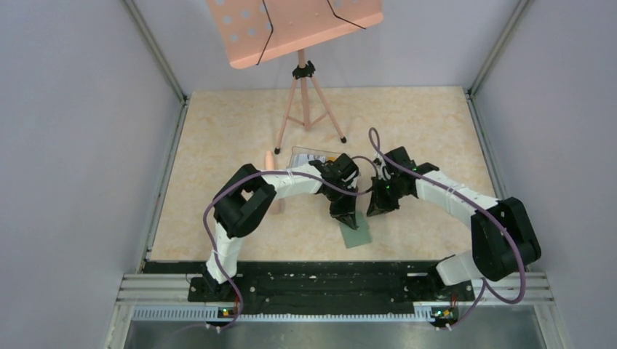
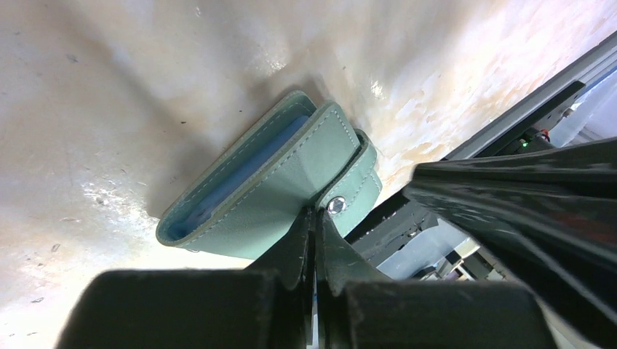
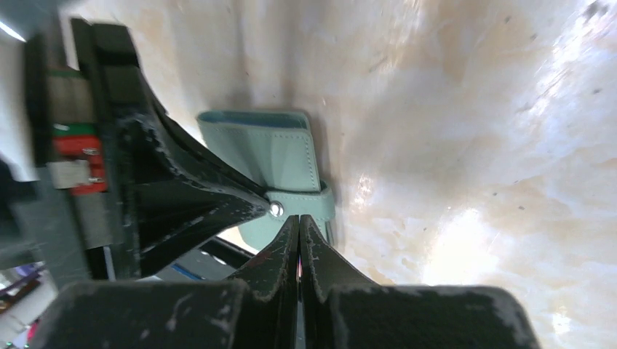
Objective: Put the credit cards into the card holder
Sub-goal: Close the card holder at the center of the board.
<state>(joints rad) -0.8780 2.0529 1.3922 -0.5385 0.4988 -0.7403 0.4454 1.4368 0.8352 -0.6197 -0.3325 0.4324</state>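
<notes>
Card holder: sage-green, lying flat on table, near-centre, just far of the arm-base rail. Seen folded shut in both wrist views. Strap is wrapped over the edge, snap stud looks fastened. Pale blue lining is seen at the open side edge.

L gripper: fingers pressed together, nothing seen between them. Tips are set at the holder's flap edge, just beside the stud; contact looks likely but cannot be confirmed.

R gripper: fingers likewise closed tight and empty. Tips are pointed at the strap just beside the stud, from the right. Both tips are converged on the same spot, close to each other.

Credit cards: not made out w/ certainty. Clear box is noted just far of the L wrist w/ yellowish content, too small to tell.

Also noted: pink perforated board on tripod at far side, well apart from the work.

Step judged: opening the holder, i.e. snap being worked at; no card loaded yet. Task reckoned at early stage.

Next move, as judged: strap must be levered off the stud w/ one tip while the body is pinned by the other, then the flap folded back so sleeves are exposed. Risk: holder may slide on the smooth top if it is not held down.
</notes>
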